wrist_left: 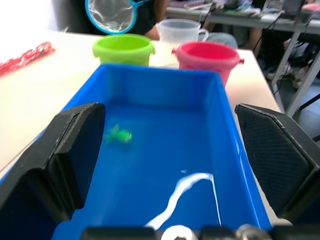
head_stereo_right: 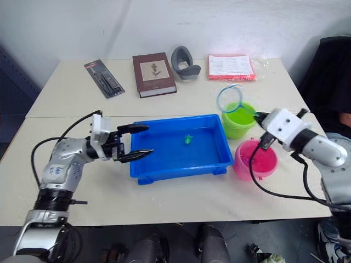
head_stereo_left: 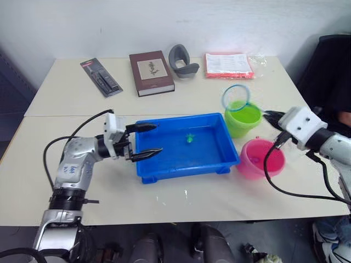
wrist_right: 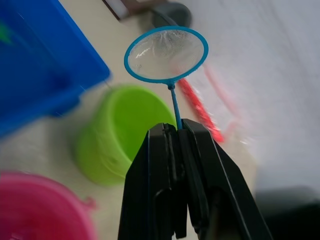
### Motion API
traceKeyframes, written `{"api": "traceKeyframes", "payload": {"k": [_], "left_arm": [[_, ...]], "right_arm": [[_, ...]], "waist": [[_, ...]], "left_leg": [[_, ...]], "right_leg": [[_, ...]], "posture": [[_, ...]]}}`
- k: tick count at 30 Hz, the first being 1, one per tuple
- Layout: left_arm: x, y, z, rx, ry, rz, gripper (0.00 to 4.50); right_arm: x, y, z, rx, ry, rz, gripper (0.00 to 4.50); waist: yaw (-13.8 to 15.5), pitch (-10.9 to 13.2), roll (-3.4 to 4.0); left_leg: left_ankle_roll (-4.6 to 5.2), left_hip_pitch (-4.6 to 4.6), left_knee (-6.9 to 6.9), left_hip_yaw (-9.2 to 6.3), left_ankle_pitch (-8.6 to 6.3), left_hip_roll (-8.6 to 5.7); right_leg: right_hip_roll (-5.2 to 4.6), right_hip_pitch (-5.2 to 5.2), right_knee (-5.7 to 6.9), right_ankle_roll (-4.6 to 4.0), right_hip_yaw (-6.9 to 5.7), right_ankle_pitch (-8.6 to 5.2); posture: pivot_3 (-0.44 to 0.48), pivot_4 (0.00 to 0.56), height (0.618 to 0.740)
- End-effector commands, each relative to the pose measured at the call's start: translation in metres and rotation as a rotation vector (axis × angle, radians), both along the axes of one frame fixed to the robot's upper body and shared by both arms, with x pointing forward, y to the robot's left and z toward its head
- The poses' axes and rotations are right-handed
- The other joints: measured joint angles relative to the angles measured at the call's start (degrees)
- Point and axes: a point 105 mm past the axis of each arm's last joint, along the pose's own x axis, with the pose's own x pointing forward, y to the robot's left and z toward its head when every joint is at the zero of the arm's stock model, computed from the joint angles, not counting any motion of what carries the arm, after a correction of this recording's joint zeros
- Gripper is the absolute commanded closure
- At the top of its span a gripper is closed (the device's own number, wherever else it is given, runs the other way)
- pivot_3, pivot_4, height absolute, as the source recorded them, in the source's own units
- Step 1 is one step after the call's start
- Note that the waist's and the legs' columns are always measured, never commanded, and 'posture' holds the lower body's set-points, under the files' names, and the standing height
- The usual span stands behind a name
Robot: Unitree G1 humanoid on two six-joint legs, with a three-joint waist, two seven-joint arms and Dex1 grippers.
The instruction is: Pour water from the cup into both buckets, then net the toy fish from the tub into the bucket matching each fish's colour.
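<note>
The blue tub (head_stereo_left: 186, 169) lies mid-table with one green toy fish (head_stereo_left: 190, 138) in shallow water. My left gripper (head_stereo_left: 158, 138) stands open at the tub's left end, one finger over the water and one along the rim. Right of the tub stand the lime green bucket (head_stereo_left: 242, 119) and, nearer me, the pink bucket (head_stereo_left: 260, 159). My right gripper (wrist_right: 175, 129) is shut on the thin handle of the net (head_stereo_left: 236, 97), whose blue hoop hangs tilted just above the green bucket's far rim. The clear cup (wrist_left: 181, 30) stands to the right of the two buckets.
Along the table's far edge lie a black blister pack (head_stereo_left: 101, 76), a brown book (head_stereo_left: 151, 72), a grey curved object (head_stereo_left: 182, 60) and a red-edged packet of papers (head_stereo_left: 228, 64). A cable (head_stereo_left: 285, 189) loops from my right arm beside the pink bucket.
</note>
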Motion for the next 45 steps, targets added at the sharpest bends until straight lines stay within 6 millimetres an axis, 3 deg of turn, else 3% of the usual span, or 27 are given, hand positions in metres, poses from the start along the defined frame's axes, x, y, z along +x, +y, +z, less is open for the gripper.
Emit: {"api": "traceKeyframes", "payload": {"k": [1,5,11,17,24,27,32,37,45], "left_arm": [[-0.002,0.016,0.004,0.022,-0.037,0.041,0.02],[-0.005,0.023,0.000,0.035,-0.029,0.062,0.02],[-0.009,0.026,-0.003,0.043,-0.022,0.071,0.02],[-0.011,0.029,-0.005,0.054,-0.025,0.078,0.02],[-0.013,0.031,-0.005,0.056,-0.030,0.091,0.02],[-0.013,0.035,-0.006,0.048,-0.030,0.117,0.02],[-0.017,0.035,-0.007,0.029,-0.033,0.124,0.02],[-0.018,0.018,0.010,-0.054,-0.060,0.111,0.02],[-0.007,-0.019,0.033,-0.180,-0.048,0.082,0.02]], "right_arm": [[-0.013,0.021,-0.014,0.052,0.234,0.009,4.50],[-0.018,0.037,-0.026,-0.001,0.329,0.002,4.50],[0.007,0.033,-0.039,-0.246,0.254,-0.079,4.50],[0.020,0.046,-0.043,-0.307,0.238,-0.042,4.50],[0.016,0.079,-0.047,-0.067,0.351,0.072,4.50],[0.009,0.084,-0.042,0.012,0.392,0.095,4.50],[0.003,0.078,-0.033,0.142,0.411,0.075,4.50],[-0.008,0.060,-0.012,0.280,0.317,0.038,4.50],[-0.016,0.000,0.016,0.339,0.132,-0.149,4.50]], "waist": [[0.3,0.0,0.00],[0.9,0.0,-0.01],[0.5,0.0,-0.01],[0.3,0.0,-0.01],[0.0,0.0,-0.01],[0.1,0.0,0.00],[0.3,0.0,-0.02],[0.6,0.0,-0.02],[0.7,0.0,-0.04]], "left_leg": [[0.00,0.00,0.01,0.00,0.00,-0.02],[0.08,-0.07,0.04,-0.10,-0.03,-0.12],[0.08,-0.07,0.02,-0.05,-0.04,-0.15],[0.07,-0.05,0.01,0.03,-0.03,-0.13],[0.05,-0.05,0.01,0.03,-0.02,-0.12],[0.05,-0.06,0.01,0.00,-0.02,-0.11],[0.06,-0.08,0.02,-0.03,-0.02,-0.12],[0.05,-0.09,0.01,-0.06,-0.02,-0.13],[0.06,-0.04,0.01,-0.01,-0.02,-0.17]], "right_leg": [[-0.02,0.00,0.00,-0.01,-0.01,0.00],[-0.17,0.01,-0.02,-0.01,-0.07,0.01],[-0.14,0.00,-0.03,-0.01,-0.09,0.01],[-0.08,-0.02,-0.03,-0.01,-0.21,0.01],[-0.04,-0.02,-0.02,-0.01,-0.26,0.01],[-0.05,-0.02,-0.02,-0.01,-0.26,0.01],[-0.08,-0.02,-0.02,-0.01,-0.24,0.01],[-0.09,-0.02,-0.02,-0.01,-0.14,0.01],[-0.07,0.01,0.01,0.01,-0.10,0.02]], "posture": [[0.000,0.150,0.740],[0.000,0.150,0.740],[0.000,0.150,0.740],[0.000,0.150,0.740],[0.000,0.150,0.740],[0.000,0.150,0.740],[0.000,0.150,0.740],[0.000,0.150,0.740],[0.000,0.150,0.740]]}}
